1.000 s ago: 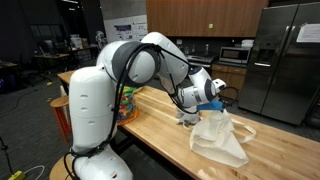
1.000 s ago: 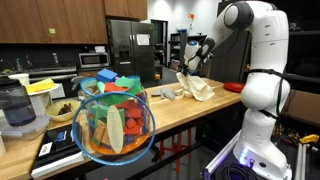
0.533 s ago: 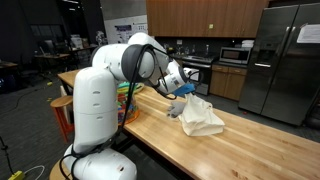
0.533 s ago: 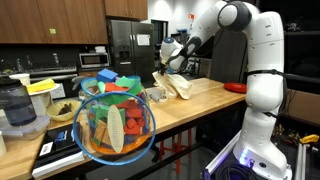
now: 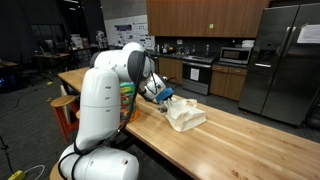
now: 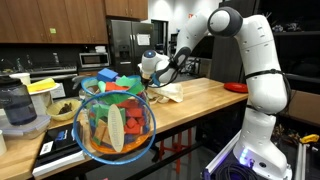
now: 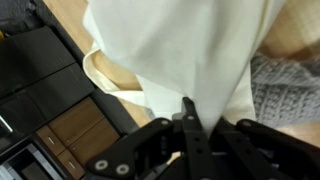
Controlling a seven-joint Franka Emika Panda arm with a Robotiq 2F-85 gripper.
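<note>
Wrist view: gripper (image 7: 188, 122) jaws pinched together on white cloth (image 7: 190, 50); thin hold may slip, or cloth could drag grey knit (image 7: 292, 85) off counter (image 5: 250, 135)

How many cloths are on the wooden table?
2. The white cloth lies on the table, pinched in the shut pincer. The gray knitted cloth lies right beside it. Others may hide underneath.

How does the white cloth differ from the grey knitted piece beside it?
The white cloth is smooth and pale; the grey knitted piece is darker and coarsely textured. The gripper is shut on the white cloth, not on the grey knitted piece. Both are soft fabrics.
</note>
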